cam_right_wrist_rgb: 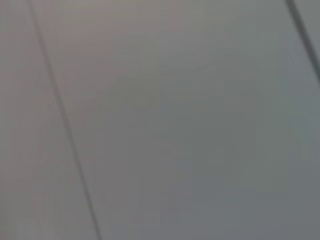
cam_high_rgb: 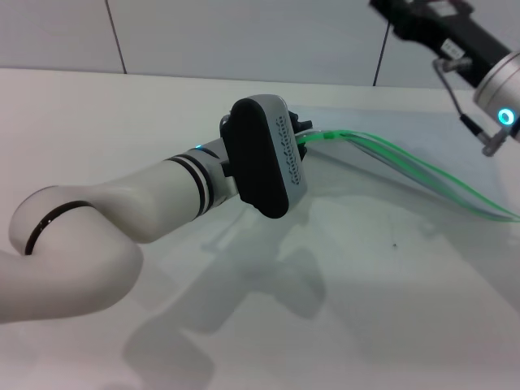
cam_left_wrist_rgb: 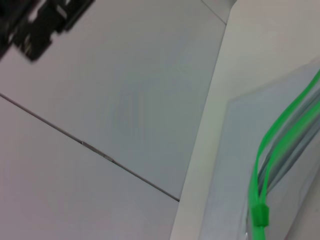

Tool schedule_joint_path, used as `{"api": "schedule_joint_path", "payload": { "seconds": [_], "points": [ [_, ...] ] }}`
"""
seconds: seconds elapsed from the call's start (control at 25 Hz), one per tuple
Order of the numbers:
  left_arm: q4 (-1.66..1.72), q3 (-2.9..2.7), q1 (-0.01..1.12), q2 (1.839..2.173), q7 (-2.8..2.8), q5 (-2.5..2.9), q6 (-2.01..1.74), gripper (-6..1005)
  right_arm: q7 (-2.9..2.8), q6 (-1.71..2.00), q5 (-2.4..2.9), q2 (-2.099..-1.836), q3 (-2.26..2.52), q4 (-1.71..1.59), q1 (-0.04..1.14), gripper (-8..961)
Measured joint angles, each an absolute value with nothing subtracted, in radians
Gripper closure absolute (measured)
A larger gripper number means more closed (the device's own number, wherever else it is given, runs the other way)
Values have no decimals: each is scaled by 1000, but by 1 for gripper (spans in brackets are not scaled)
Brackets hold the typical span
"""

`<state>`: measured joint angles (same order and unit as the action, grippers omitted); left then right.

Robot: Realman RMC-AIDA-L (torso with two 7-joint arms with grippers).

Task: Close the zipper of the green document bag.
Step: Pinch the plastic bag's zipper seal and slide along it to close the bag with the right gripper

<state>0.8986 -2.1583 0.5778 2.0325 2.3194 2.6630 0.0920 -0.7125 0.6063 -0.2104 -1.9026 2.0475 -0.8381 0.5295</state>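
The green document bag [cam_high_rgb: 422,191] lies flat on the white table at the right, translucent, and shows again in the left wrist view [cam_left_wrist_rgb: 235,165]. Its zipper [cam_high_rgb: 390,154] runs as thin bright green strips that stand apart from each other. They rise off the table toward my left gripper [cam_high_rgb: 302,134], which is shut on the zipper's near end, its tips mostly hidden behind the wrist housing. The small green slider [cam_left_wrist_rgb: 259,215] sits on the strip close to that end. My right gripper [cam_high_rgb: 418,18] hangs high at the back right, away from the bag.
The white table [cam_high_rgb: 366,309] stretches out in front of the bag. A tiled grey wall [cam_high_rgb: 244,36] stands behind the table. My left forearm [cam_high_rgb: 146,211] crosses the left half of the table.
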Motion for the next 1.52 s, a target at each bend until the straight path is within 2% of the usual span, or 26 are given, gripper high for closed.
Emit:
{"api": "schedule_joint_path", "payload": {
  "seconds": [0.16, 0.44, 0.72, 0.88, 0.96, 1.08, 1.2, 1.24, 1.32, 1.52],
  "points": [
    [898, -2158, 576, 2033, 2319, 2663, 92, 945, -808, 586, -54, -1898, 2040, -821, 552, 349],
    [898, -2157, 575, 2033, 2319, 2663, 92, 944, -1097, 674, 269, -1846, 2009, -819, 553, 349],
    [902, -2155, 572, 2032, 2319, 2662, 92, 944, -1199, 712, 691, -1852, 1911, -835, 546, 350],
    [906, -2155, 570, 2031, 2323, 2661, 92, 944, -1217, 711, 915, -1880, 1838, -845, 539, 350],
    [907, -2155, 569, 2031, 2328, 2661, 92, 944, -1217, 715, 1015, -1904, 1792, -865, 522, 351],
    [911, -2155, 567, 2031, 2335, 2661, 92, 944, -1213, 715, 1182, -1949, 1707, -945, 467, 351],
    [923, -2154, 563, 2029, 2351, 2661, 92, 945, -1213, 725, 1349, -2008, 1609, -1023, 414, 352],
    [925, -2151, 562, 2028, 2358, 2661, 91, 945, -1213, 732, 1383, -2018, 1586, -1041, 402, 352],
    [935, -2147, 562, 2028, 2369, 2661, 90, 945, -1214, 756, 1416, -2026, 1562, -1064, 387, 353],
    [954, -2146, 556, 2028, 2392, 2661, 82, 944, -1219, 815, 1417, -2024, 1520, -1058, 389, 354]
  ]
}}
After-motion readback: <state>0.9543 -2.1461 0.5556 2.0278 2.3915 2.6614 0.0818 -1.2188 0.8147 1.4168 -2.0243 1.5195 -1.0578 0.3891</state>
